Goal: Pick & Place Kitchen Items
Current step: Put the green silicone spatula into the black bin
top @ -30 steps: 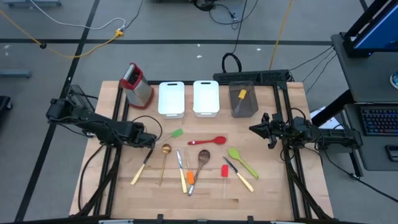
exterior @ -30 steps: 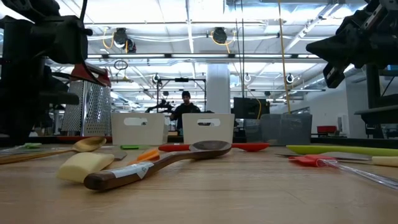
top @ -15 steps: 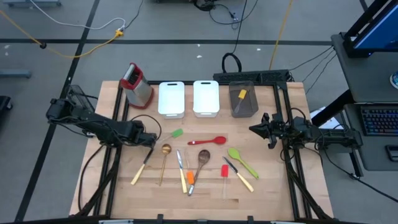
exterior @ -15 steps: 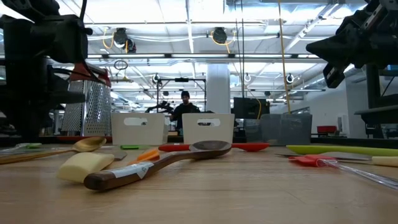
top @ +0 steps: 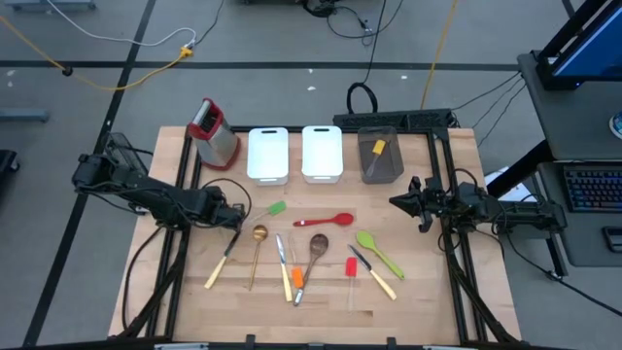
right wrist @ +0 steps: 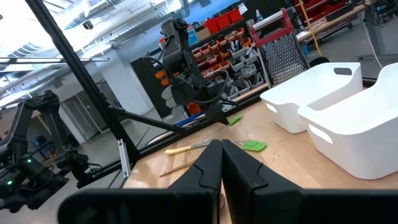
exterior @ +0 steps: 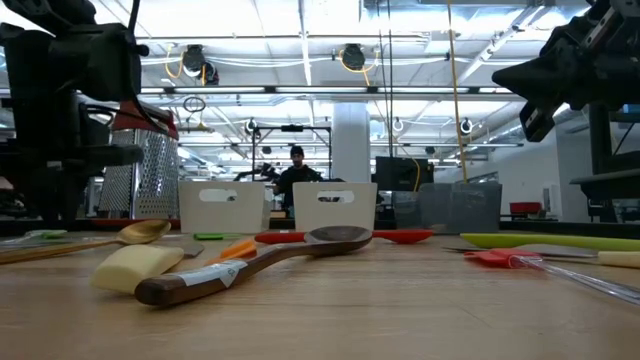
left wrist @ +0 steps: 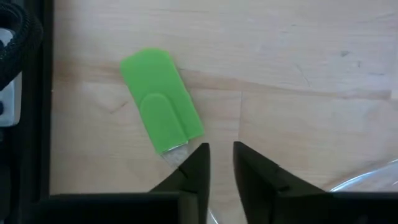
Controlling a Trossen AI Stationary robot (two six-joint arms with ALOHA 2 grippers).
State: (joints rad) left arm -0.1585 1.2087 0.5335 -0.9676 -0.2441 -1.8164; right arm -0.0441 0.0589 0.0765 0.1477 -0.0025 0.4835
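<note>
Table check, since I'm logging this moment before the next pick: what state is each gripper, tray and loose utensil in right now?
left gripper: low over the table beside the green spatula, fingers slightly apart, holding nothing.
right gripper: shut, empty, raised at the table's right side.
green spatula: lying flat.
white trays: empty.
grey tray: holds a yellow utensil.
box grater: upright.
red spoon: lying flat.

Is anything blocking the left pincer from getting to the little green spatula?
Nothing visible is. The left pincer hangs right over the green spatula, its fingers slightly apart beside the clear handle end. Other utensils lie near the spatula. The right pincer waits far across the table.
</note>
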